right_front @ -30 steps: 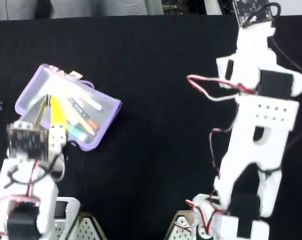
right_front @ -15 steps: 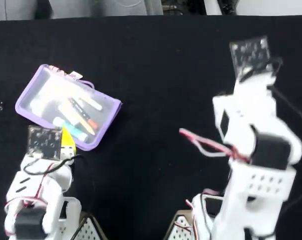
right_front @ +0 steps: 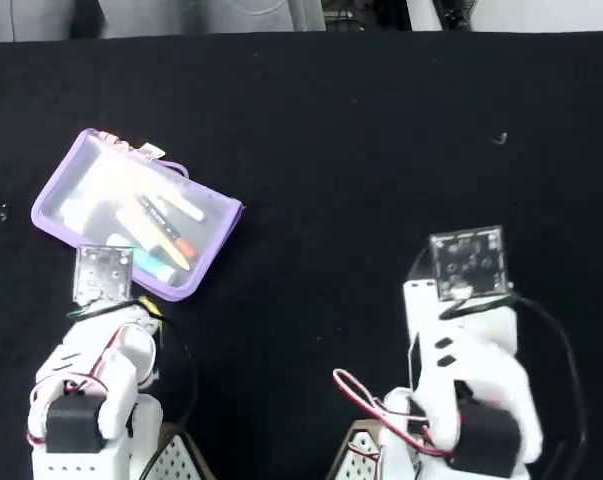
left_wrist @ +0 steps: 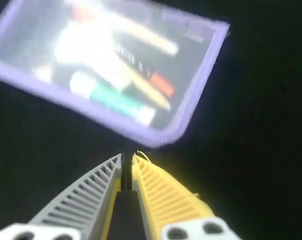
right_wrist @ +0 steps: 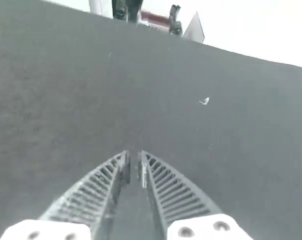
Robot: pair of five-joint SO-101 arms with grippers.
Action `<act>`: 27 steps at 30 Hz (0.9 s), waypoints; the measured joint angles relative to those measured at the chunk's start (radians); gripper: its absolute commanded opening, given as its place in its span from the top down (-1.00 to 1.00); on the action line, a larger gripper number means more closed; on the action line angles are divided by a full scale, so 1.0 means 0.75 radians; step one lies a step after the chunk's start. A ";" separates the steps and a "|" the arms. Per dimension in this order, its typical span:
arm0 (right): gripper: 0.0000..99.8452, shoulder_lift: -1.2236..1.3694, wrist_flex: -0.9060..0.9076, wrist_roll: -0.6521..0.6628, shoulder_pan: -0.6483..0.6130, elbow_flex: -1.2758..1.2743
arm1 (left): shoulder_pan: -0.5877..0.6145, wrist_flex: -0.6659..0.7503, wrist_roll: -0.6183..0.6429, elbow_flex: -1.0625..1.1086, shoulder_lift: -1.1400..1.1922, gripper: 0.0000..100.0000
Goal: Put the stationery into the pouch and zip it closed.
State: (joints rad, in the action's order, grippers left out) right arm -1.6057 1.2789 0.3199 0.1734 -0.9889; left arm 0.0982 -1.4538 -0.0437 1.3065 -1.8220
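Work on the task looks to be at its last step or just past it: the stationery point(right_front: 161, 235) lies inside the pouch point(right_front: 136, 215), which rests flat on the black tabletop point(right_front: 361, 150) in the upper left of the high view, with a small tag point(right_front: 151, 152) at its top corner. Whether the zip is drawn fully shut I cannot tell, so the next move, as I judge it, calls for checking that seam and pulling the tag along only if a gap remains. Counting: one pouch, and through its clear front at least five pieces, white, black, yellow, orange-tipped and teal, though overlap blurs the exact number. Two arms sit folded low at the bottom of the frame. The left hand point(left_wrist: 126, 159) hangs just below the pouch's point(left_wrist: 105, 75) lower edge, fingers drawn together to a slit and grasping nothing. The right hand point(right_wrist: 133, 156) is likewise clenched and empty over bare tabletop, with one pale scrap point(right_wrist: 204, 101) lying beyond it.
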 measured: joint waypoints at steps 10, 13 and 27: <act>0.92 -0.266 -0.018 0.000 -0.020 -0.374 | 0.121 -0.020 0.190 0.006 0.000 0.91; 0.92 -0.266 -0.018 -0.010 -0.020 -0.401 | 0.170 -0.020 0.190 0.006 0.000 0.91; 0.92 -0.266 -0.025 -0.014 -0.020 -0.884 | 0.211 0.164 0.070 0.372 0.008 0.91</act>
State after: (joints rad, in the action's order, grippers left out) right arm -1.8052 1.2605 0.3092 0.1580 -1.6517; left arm 0.2562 -1.3311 0.0084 1.5858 -1.8159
